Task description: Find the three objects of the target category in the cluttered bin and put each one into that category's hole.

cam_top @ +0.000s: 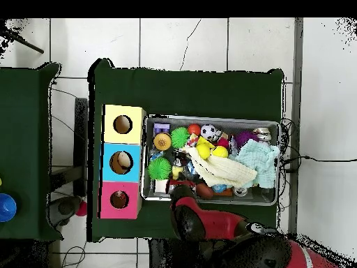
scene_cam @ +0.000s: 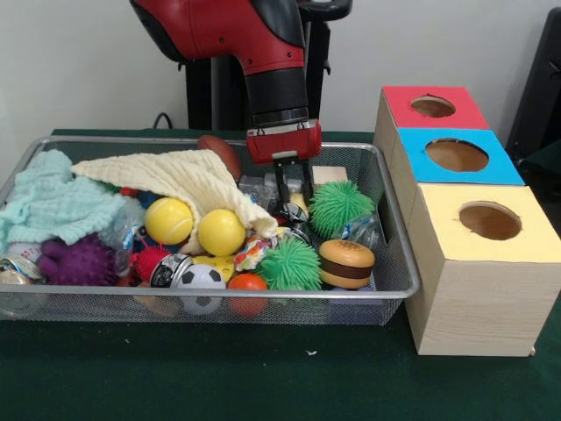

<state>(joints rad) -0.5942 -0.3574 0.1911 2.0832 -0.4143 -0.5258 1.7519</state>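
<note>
We see the wire mesh bin [scene_cam: 399,281] on the green table [scene_cam: 263,377], crowded from rim to rim. The gripper [scene_cam: 294,203] reaches down into the rear right of the bin, its two dark fingers parted and their tips sunk among the clutter; we cannot tell whether they pinch anything. Just right of it lies a green spiky ball [scene_cam: 340,205]; a second green spiky ball [scene_cam: 289,265] sits near the front rim beside the toy hamburger [scene_cam: 346,263]. Two yellow balls [scene_cam: 195,226] rest at the edge of a cream cloth [scene_cam: 175,175], and a mint cloth [scene_cam: 53,200] fills the left end. A soccer ball [scene_cam: 202,282] presses the front wall. To the right of the bin stand three boxes in a row, topped yellow [scene_cam: 486,224], blue [scene_cam: 456,156] and red [scene_cam: 431,107], each hole unobstructed. Open table remains in front of the bin and behind it
</note>
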